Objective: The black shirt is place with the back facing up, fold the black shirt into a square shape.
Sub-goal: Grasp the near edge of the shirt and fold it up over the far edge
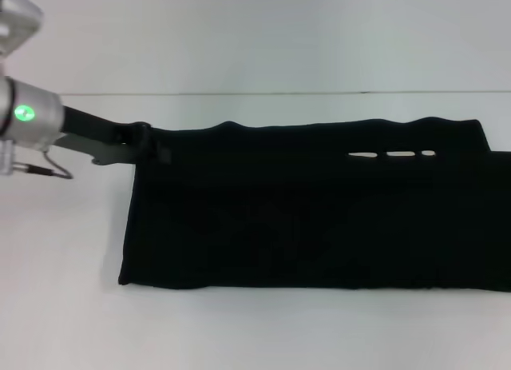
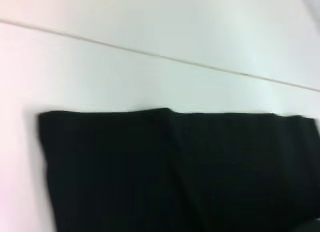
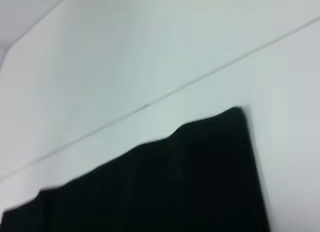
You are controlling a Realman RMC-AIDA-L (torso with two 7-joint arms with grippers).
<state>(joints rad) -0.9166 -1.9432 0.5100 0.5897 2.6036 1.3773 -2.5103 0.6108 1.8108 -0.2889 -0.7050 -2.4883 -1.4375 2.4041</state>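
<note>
Black shirt [image 1: 311, 210] lies folded into a long band on the white table [image 1: 64, 306].
Left gripper [image 1: 142, 143] touches its far left corner; whether it grips is unclear.

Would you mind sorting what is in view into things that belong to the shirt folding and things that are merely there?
Belongs to the job:
- black shirt, lying as a long folded band
- left end effector, at the shirt's far left corner

Merely there:
- white table
- nothing else lying about; the right arm is out of sight
</note>
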